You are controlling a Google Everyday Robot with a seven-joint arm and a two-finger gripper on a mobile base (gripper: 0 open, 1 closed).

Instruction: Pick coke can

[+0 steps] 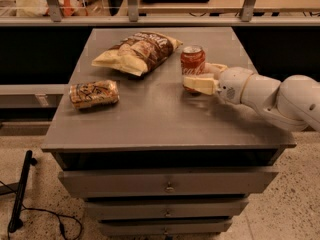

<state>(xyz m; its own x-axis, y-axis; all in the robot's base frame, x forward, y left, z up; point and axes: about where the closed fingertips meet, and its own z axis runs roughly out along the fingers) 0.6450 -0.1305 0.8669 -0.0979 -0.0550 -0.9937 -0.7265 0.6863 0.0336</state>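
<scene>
The red coke can (192, 60) stands upright on the grey cabinet top (150, 119), right of centre. My gripper (196, 75) reaches in from the right on a white arm (270, 94). Its cream fingers are spread on either side of the can. The near finger (199, 84) crosses in front of the can's lower part. The far finger (216, 68) runs behind the can, its tip hidden. The can rests on the surface. I cannot tell whether the fingers touch it.
A brown-and-cream chip bag (137, 51) lies left of the can at the back. An orange-gold drink can lies on its side at the left. Drawers (167, 184) are below the top. A dark ledge and glass rail run behind.
</scene>
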